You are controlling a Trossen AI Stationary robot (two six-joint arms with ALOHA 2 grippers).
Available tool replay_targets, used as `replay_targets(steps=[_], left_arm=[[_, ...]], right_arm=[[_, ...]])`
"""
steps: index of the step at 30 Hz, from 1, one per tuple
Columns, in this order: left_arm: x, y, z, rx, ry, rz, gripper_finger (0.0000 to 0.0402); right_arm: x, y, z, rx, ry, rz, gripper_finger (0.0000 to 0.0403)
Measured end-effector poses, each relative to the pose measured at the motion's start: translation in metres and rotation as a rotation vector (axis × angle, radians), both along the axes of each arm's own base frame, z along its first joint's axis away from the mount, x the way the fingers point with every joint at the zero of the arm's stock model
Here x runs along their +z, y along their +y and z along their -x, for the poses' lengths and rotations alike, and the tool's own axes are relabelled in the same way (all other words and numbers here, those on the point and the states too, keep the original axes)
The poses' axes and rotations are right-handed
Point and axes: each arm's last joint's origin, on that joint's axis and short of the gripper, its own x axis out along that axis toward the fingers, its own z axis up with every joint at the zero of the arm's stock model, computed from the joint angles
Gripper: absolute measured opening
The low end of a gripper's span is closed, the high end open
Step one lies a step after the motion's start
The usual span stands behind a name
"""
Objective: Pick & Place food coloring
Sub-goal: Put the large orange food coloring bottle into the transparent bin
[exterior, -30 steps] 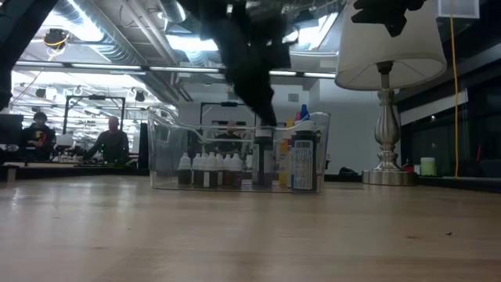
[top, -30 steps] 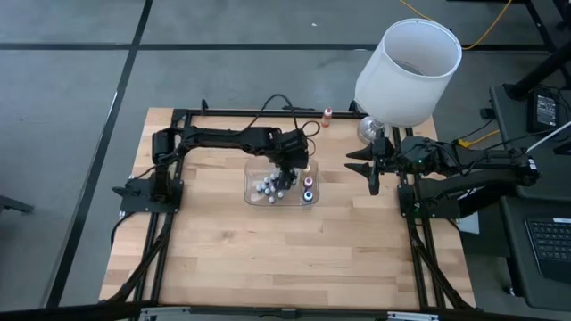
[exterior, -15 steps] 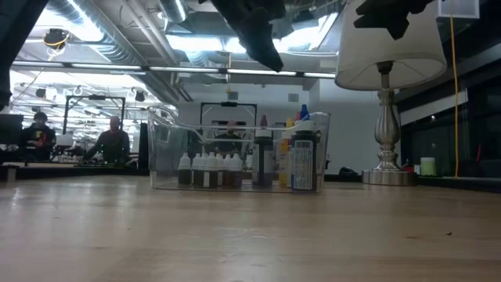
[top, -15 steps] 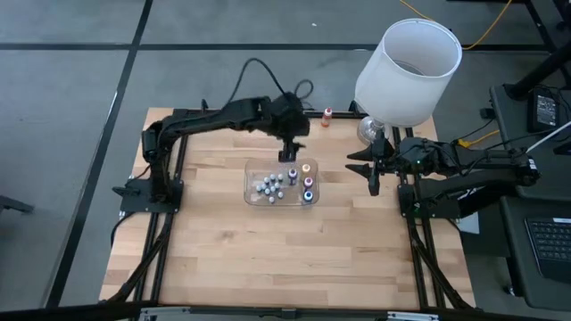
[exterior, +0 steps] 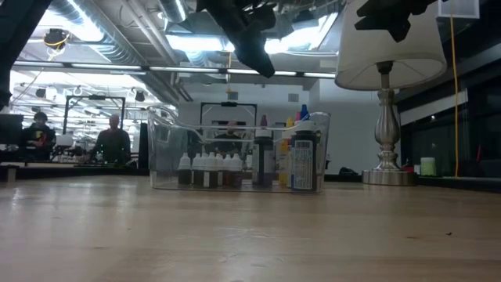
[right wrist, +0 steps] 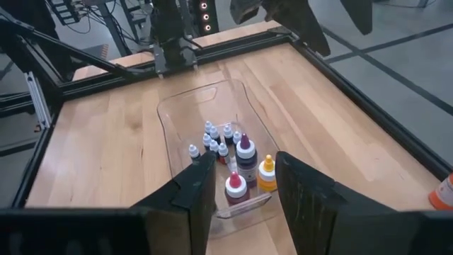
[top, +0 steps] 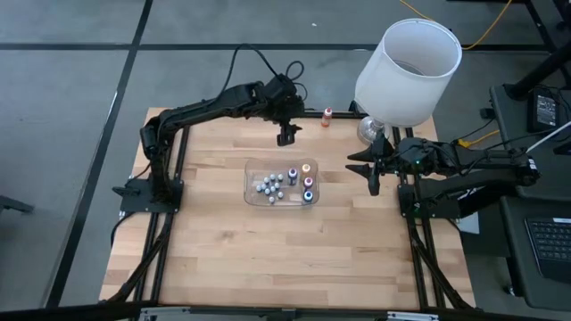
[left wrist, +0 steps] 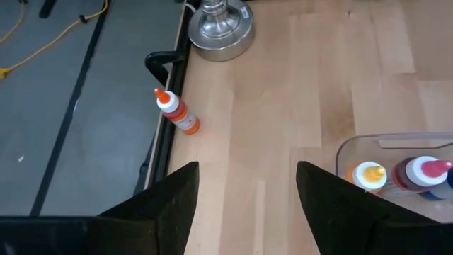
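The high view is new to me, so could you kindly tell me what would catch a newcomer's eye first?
Most striking is the big white lampshade at the table's far right corner, looming over the waiting right gripper. Mid-table sits a clear tray crowded with small capped bottles and a few taller ones. The left gripper hovers open beyond the tray, near a lone orange bottle standing at the far edge.

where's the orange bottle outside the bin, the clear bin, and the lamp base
orange bottle point(left wrist: 178, 115), left wrist view, on its orange body
clear bin point(right wrist: 185, 108), right wrist view, on its bare floor
lamp base point(left wrist: 221, 27), left wrist view, on the silver foot
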Motion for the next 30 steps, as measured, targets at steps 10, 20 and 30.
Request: replay_targets(steps=[10,20,30], left_arm=[[0.000,-0.002,-0.001,-0.039,-0.015,0.034,0.0232],[0.000,-0.011,-0.005,-0.082,-0.035,0.091,0.0232],[0.000,-0.021,-0.009,-0.108,-0.034,0.091,0.0232]], right_arm=[[0.000,0.000,0.000,-0.001,-0.001,-0.003,0.0149],[0.000,0.000,0.000,-0.001,-0.001,-0.002,0.0149],[0.000,0.000,-0.001,-0.001,0.002,-0.001,0.0149]])
